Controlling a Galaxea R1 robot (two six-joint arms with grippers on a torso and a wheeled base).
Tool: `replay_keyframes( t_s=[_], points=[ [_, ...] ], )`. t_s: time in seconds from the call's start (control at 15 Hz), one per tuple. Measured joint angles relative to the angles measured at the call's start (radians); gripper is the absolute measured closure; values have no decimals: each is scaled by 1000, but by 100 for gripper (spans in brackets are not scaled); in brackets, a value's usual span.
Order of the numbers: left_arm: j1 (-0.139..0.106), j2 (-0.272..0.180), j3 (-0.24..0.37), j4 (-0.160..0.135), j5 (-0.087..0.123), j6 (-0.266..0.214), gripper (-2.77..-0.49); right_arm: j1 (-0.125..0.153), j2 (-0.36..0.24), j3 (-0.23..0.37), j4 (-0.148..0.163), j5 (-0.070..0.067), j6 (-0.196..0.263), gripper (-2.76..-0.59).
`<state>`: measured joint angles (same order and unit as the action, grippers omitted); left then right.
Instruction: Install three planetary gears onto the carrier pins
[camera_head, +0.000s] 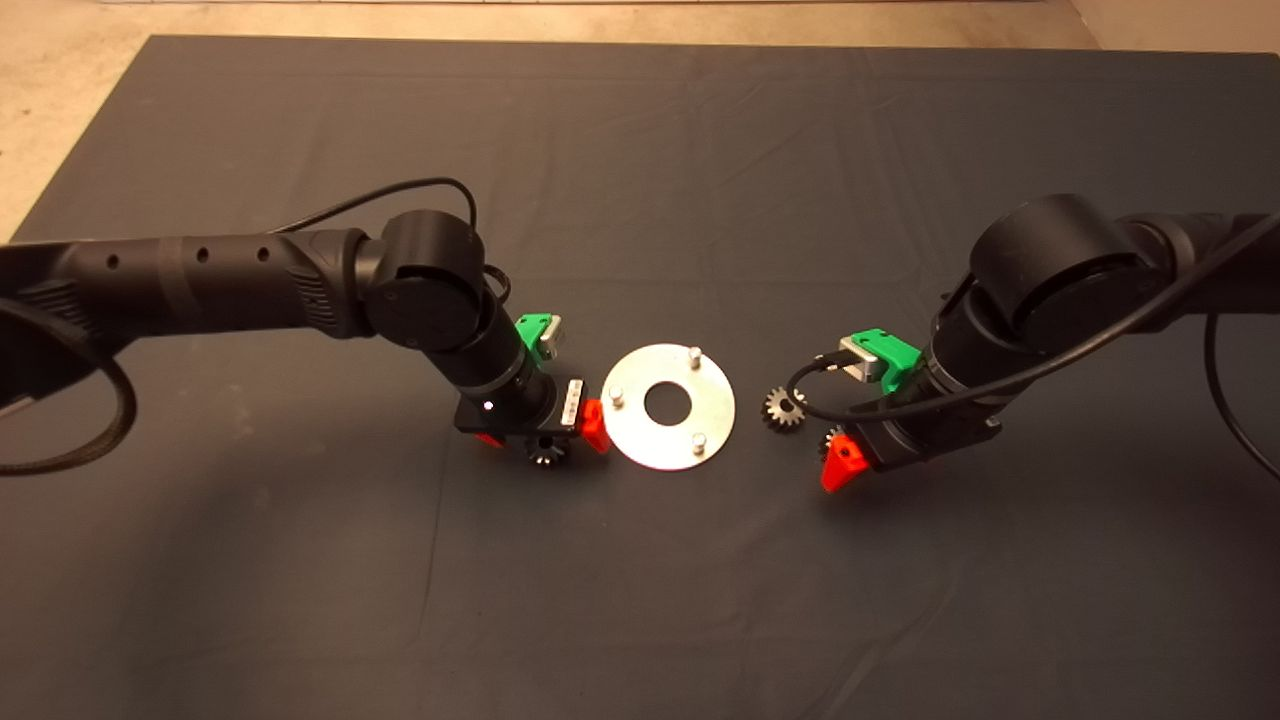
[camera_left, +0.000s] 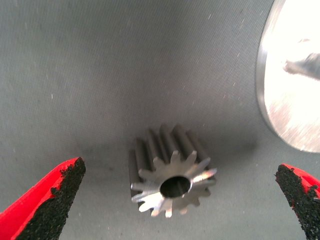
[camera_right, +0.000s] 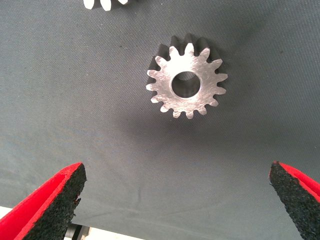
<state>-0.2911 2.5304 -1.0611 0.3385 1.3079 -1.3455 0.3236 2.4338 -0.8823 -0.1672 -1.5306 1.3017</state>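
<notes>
The shiny disc (camera_head: 648, 446) lies mid-mat with its three carrier pins (camera_head: 693, 353) bare. My left gripper (camera_head: 545, 435) hangs open just left of the disc, over one planetary gear (camera_head: 545, 451). In the left wrist view that gear (camera_left: 172, 182) lies on the mat between the spread fingers (camera_left: 52, 197), with the disc's edge (camera_left: 292, 100) close by. My right gripper (camera_head: 838, 455) hangs open right of the disc. A gear (camera_right: 186, 82) lies flat just ahead of its fingers (camera_right: 55, 200) and is half hidden in the head view (camera_head: 830, 438). A third gear (camera_head: 784, 408) lies beside it, at the picture's edge in the right wrist view (camera_right: 107, 4).
The dark mat (camera_head: 640, 600) covers the table, with pale floor beyond the far left corner. Black cables (camera_head: 70, 440) loop off both arms. The mat's edge and a pale strip (camera_right: 40, 230) show in the right wrist view.
</notes>
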Motion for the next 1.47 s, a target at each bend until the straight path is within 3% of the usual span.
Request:
replay_keyframes(
  t_s=[0.93, 1.47],
  points=[
    [0, 8, -11, 4, 4, 9, -214, -11, 0, -6, 0, 0, -13, -273],
    [15, 22, -24, 5, 26, 33, -193, -10, -1, -8, 0, 0, -16, -273]
  ],
)
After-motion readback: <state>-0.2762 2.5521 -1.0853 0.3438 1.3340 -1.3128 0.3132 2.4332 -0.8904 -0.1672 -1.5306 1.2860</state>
